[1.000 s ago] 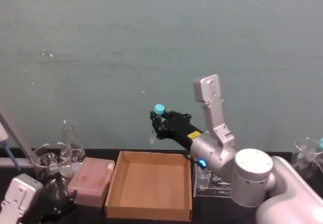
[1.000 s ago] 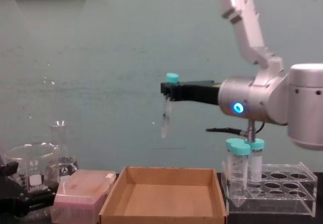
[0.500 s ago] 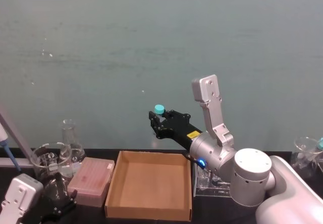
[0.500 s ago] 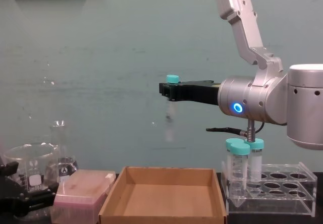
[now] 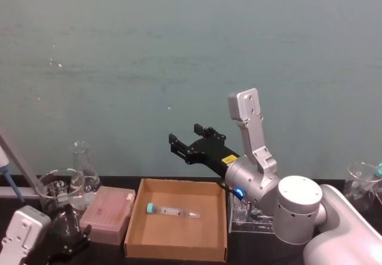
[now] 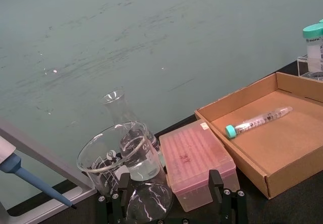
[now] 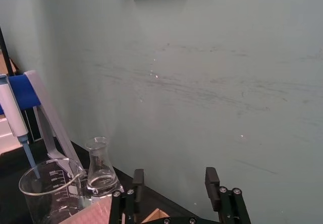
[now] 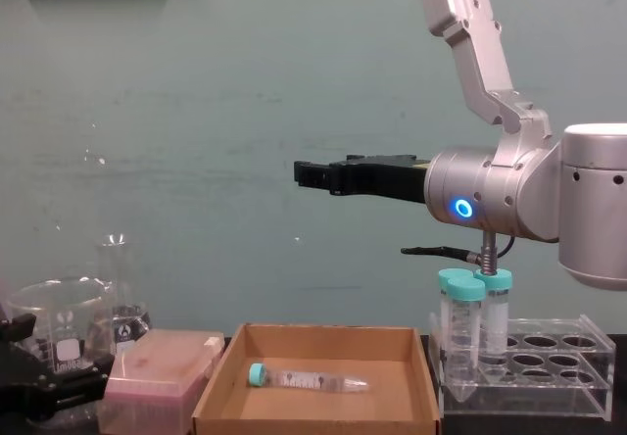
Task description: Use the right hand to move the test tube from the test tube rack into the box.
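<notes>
While the right hand [image 8: 306, 172] hangs high above the box [image 8: 313, 425], the test tube [image 8: 309, 380] lies flat on the cardboard floor, apart from the walls. Its teal cap points to the robot's left and its conical tip toward the test tube rack [image 8: 529, 376].

The chest view has the black gripper stretched out level, pointing to the robot's left across the teal wall. It is carried on a thick silver-grey wrist with a glowing blue ring [image 8: 459, 208]. Behind the wrist another silver link [image 8: 470, 33] climbs steeply toward the top of the view. From the head camera the two long fingers [image 5: 173, 139] stand spread wide with nothing between them. The right wrist view confirms the gap.

Beside the box on the robot's right, the clear rack holds wider tubes with large teal caps [image 8: 470, 313] at its near-left end, below the wrist. Most of its other holes stand vacant.

To the box's left sits a pink plastic box [image 5: 108, 214], touching or nearly touching the cardboard wall. A glass beaker [image 5: 57, 190] and a conical flask [image 5: 83, 166] stand beyond it.

The left gripper [image 5: 70, 232] is parked low at the robot's left, close to the glassware. Its fingers are set apart in its wrist view.
</notes>
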`<act>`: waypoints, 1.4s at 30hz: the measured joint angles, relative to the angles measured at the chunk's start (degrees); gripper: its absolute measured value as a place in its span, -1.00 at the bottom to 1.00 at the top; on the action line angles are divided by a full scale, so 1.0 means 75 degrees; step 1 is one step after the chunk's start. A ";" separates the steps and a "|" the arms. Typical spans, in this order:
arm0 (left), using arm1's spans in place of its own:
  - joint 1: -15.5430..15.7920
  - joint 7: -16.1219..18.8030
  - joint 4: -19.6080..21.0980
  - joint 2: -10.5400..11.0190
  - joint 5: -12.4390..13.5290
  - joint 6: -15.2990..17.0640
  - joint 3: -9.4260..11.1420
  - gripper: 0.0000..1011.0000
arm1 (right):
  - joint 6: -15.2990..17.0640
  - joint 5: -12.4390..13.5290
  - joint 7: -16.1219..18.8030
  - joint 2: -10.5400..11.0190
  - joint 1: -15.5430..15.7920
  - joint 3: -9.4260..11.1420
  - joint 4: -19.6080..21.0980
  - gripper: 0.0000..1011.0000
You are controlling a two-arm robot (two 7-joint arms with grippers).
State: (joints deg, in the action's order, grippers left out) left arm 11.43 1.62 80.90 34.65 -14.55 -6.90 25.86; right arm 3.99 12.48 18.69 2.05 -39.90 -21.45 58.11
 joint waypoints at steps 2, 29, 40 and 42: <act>0.0000 -0.0001 0.0000 0.0000 0.0000 0.0000 0.0000 0.98 | 0.0002 0.0000 0.0002 0.0001 0.0001 0.0001 0.0003 0.56; 0.0000 0.0000 0.0000 0.0000 0.0001 -0.0001 0.0000 0.98 | -0.0329 0.0182 -0.0086 0.0520 0.0597 0.0374 0.1284 0.98; 0.0000 0.0000 0.0000 0.0000 0.0001 -0.0001 0.0000 0.98 | 0.0013 0.0493 -0.0727 0.1080 0.1556 0.1158 0.2882 0.98; 0.0000 0.0000 0.0000 0.0000 0.0001 -0.0001 0.0000 0.98 | 0.0137 0.0491 -0.0876 0.1202 0.1784 0.1305 0.3083 0.98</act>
State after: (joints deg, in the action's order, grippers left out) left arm 11.43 1.62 80.90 34.64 -14.54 -6.91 25.86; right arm 5.01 16.16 12.11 11.06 -26.52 -11.66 81.24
